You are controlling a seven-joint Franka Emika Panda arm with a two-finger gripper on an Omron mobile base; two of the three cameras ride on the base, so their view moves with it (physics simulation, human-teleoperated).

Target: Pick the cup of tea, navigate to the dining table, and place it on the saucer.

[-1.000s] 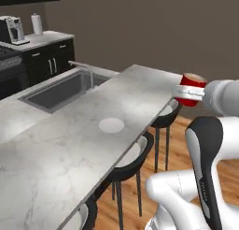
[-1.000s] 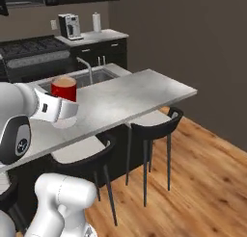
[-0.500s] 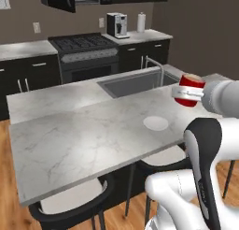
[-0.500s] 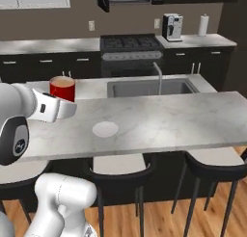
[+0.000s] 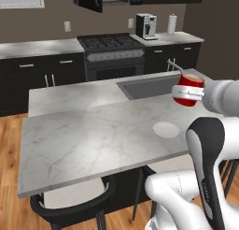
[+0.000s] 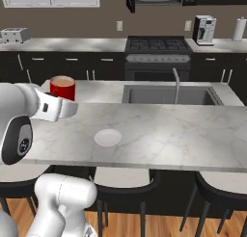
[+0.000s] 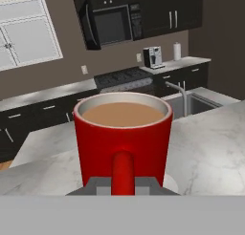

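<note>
Marble dining table [image 5: 88, 135] lies below you; your gripper [image 5: 183, 90], clamped on the cup of tea [image 5: 188, 89], hangs above and short of the saucer [image 5: 166, 129].

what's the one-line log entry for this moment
phase: carry | gripper: shut on cup of tea | cup: upright, above dining table | saucer: bare

My arm rises from the base, folds at a dark elbow joint and reaches forward with the forearm level. My gripper [image 5: 186, 92] is held out level at the end of it, well above the surface below. The jaws are closed on the handle of the cup [image 7: 123, 133], which sits upright just ahead of my fingertips [image 7: 98, 185].
</note>
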